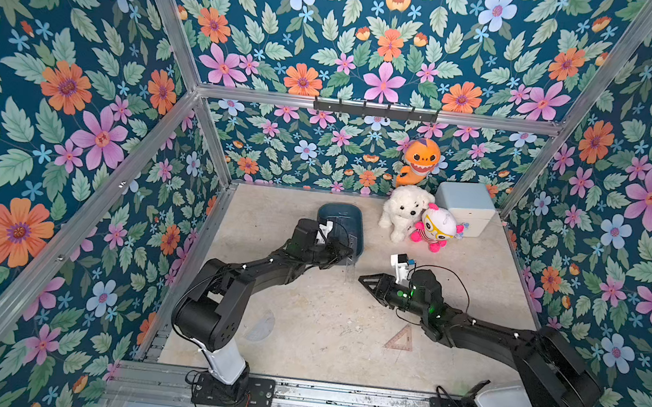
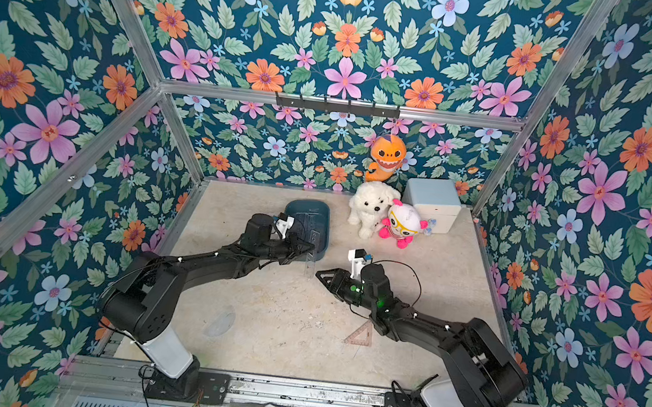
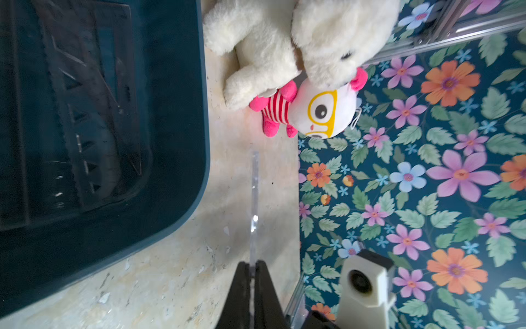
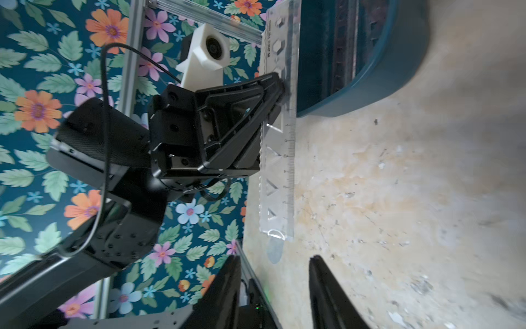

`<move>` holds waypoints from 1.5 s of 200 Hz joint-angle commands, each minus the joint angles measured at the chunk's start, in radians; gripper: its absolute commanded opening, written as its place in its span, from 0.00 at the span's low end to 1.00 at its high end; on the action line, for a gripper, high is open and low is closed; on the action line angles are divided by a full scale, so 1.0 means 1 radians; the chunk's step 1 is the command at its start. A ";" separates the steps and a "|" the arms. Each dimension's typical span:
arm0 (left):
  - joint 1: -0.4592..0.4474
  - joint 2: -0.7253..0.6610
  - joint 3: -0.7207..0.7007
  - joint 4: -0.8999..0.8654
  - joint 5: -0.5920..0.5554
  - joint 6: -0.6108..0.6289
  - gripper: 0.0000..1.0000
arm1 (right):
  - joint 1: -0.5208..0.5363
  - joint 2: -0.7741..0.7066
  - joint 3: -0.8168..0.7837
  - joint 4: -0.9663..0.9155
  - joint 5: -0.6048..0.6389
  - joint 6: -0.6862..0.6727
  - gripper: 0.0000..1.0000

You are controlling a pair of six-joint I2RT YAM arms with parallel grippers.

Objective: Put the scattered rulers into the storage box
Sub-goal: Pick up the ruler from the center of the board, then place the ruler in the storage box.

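Note:
My left gripper (image 1: 348,252) is shut on a clear straight stencil ruler (image 1: 352,264), which hangs on edge just beside the near right corner of the storage box (image 1: 341,205). The left wrist view shows that ruler (image 3: 254,199) edge-on, pinched between the fingers, with more clear rulers (image 3: 94,114) lying inside the dark teal box (image 3: 182,114). My right gripper (image 1: 363,279) is open and holds nothing; the ruler's lower end (image 4: 280,159) sits just beyond its fingertips (image 4: 316,267). A pinkish set square (image 1: 401,338) and a clear protractor (image 1: 261,326) lie flat on the table nearer the front.
A white plush dog (image 1: 405,209), a pink-and-white doll (image 1: 436,227), an orange plush (image 1: 421,159) and a pale blue cube container (image 1: 466,206) crowd the back right. Flowered walls and an aluminium frame close in the table.

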 commanded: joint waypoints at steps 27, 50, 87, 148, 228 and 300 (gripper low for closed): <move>0.018 0.033 -0.022 0.258 0.069 -0.177 0.00 | -0.029 0.286 0.061 0.562 -0.125 0.301 0.44; 0.025 0.032 -0.022 0.251 0.070 -0.174 0.00 | -0.029 0.333 0.066 0.614 -0.128 0.320 0.43; 0.029 0.042 -0.027 0.257 0.074 -0.175 0.00 | -0.029 0.340 0.068 0.611 -0.129 0.316 0.32; 0.031 0.051 -0.029 0.257 0.074 -0.173 0.00 | -0.029 0.366 0.069 0.647 -0.135 0.331 0.03; 0.096 -0.026 0.072 -0.116 0.012 0.088 0.46 | -0.084 0.353 0.170 0.388 -0.185 0.238 0.00; 0.196 -0.019 0.211 -0.485 -0.068 0.339 0.47 | -0.155 0.497 0.572 -0.158 -0.263 0.053 0.00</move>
